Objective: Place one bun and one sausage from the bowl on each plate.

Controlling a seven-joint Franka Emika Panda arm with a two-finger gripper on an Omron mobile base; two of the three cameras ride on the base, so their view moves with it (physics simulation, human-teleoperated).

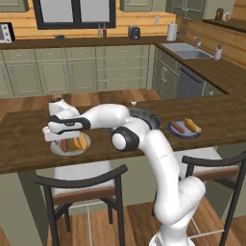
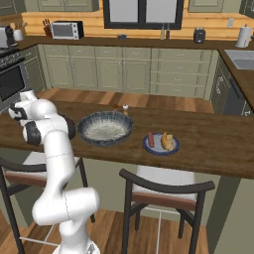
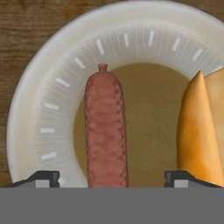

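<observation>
**Bowl's cleared out, both plates loaded**

So the bowl (image 2: pixel 105 128) sits mid-counter: wide, shallow, dark blue-grey outside, pale speckled grey inside, and nothing left in it as far as the right base view shows. The white plate (image 3: pixel 52 87) with the tan-brown centre is over at the left end of the counter. On it a reddish-brown sausage (image 3: pixel 106 131) lies flat on the brown middle, and a golden bun (image 3: pixel 201 131) lies just beside it, roughly parallel, a small gap between them. The other plate (image 2: pixel 159 147), bluish-rimmed, sits on the bowl's far side with its own sausage (image 2: pixel 151 138) and bun (image 2: pixel 167 141) side by side.
</observation>
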